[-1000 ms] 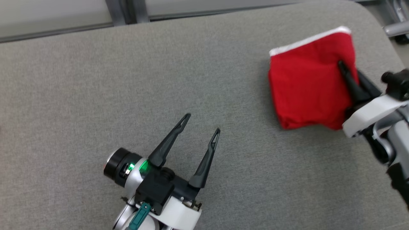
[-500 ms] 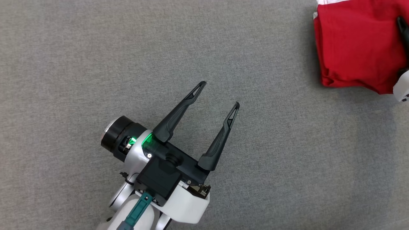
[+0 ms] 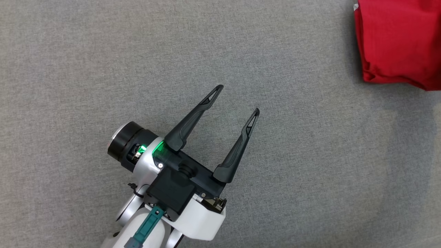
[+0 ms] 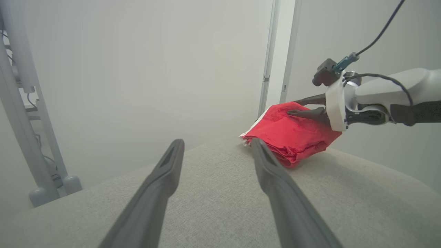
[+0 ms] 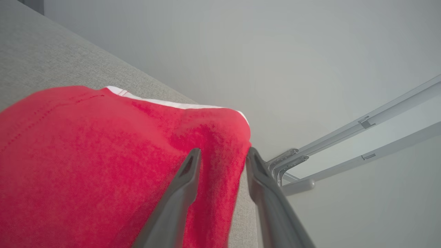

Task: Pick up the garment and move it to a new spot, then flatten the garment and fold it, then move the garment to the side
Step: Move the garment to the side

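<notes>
- Head view showed the left gripper (image 3: 238,99) low and left of centre over the flat grey woven-fabric tabletop (image 3: 103,51), its two long dark fingers spread wide with nothing between them
- A green light (image 3: 156,150) glowed on the left wrist, just behind the base of the fingers
- The folded red cloth garment (image 3: 396,38) lay on the tabletop in the upper right corner of that view, well apart from the left gripper and cut off by the picture's top and right edges
- Left wrist view looked along the spread left fingers to the garment, which sat as a thick folded bundle near the far rounded edge of the tabletop
- The right gripper (image 4: 293,106) reached in from the right of that view at the end of its pale forearm, with both dark fingers at the top of the bundle
- Right wrist view had the right fingers partly separated, with the garment's red right-hand edge running between them
- Whether those fingers pinched the cloth or merely straddled it could not be told
- A narrow white trim (image 5: 165,102) ran along the garment's far edge
- Beyond the tabletop stood a plain pale wall and grey metal frame rails (image 5: 344,137)
- A grey metal stand (image 4: 20,103) rose at the left of the left wrist view
</notes>
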### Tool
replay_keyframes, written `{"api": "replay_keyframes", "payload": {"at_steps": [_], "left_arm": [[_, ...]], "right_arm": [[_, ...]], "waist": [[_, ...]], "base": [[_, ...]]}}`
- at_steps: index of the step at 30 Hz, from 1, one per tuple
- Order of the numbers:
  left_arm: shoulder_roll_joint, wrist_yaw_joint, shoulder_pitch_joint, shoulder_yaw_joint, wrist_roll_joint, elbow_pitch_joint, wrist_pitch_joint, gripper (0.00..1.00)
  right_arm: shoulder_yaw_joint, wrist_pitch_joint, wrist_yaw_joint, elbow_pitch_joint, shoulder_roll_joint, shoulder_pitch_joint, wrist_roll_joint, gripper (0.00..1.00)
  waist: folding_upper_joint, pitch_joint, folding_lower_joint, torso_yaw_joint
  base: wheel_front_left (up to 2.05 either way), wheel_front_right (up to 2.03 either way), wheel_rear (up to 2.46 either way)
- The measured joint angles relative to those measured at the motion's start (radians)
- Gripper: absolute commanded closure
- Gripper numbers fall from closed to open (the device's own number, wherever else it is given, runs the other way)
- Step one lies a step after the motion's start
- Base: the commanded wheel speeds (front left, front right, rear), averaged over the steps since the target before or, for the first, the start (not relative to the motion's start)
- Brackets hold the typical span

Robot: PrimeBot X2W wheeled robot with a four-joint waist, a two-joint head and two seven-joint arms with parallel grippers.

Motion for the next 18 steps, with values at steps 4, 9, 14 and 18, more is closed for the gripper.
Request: {"api": "replay_keyframes", "payload": {"at_steps": [4,9,14,18], "left_arm": [[0.0,0.008,0.0,0.002,-0.003,0.0,0.0,0.0],[0.001,0.023,0.007,0.01,-0.011,0.003,-0.006,0.0],[-0.004,0.054,0.039,0.029,-0.034,0.028,-0.031,0.0],[-0.013,0.089,0.071,0.059,-0.071,0.08,-0.065,0.0]], "right_arm": [[-0.105,0.0,0.0,-0.019,0.007,0.011,-0.148,0.0],[-0.261,0.0,0.0,-0.088,0.076,0.069,-0.317,0.0],[-0.275,-0.003,0.0,-0.191,0.204,0.154,-0.321,0.0],[-0.225,-0.003,0.0,-0.27,0.266,0.239,-0.191,0.0]], "waist": [[0.0,-0.01,0.0,0.012],[0.0,-0.036,0.0,0.024],[0.0,-0.084,0.0,0.041],[0.0,-0.136,0.0,0.063]], "base": [[0.0,0.0,0.0],[0.0,0.0,0.0],[0.0,0.0,0.0],[0.0,0.0,0.0]]}}
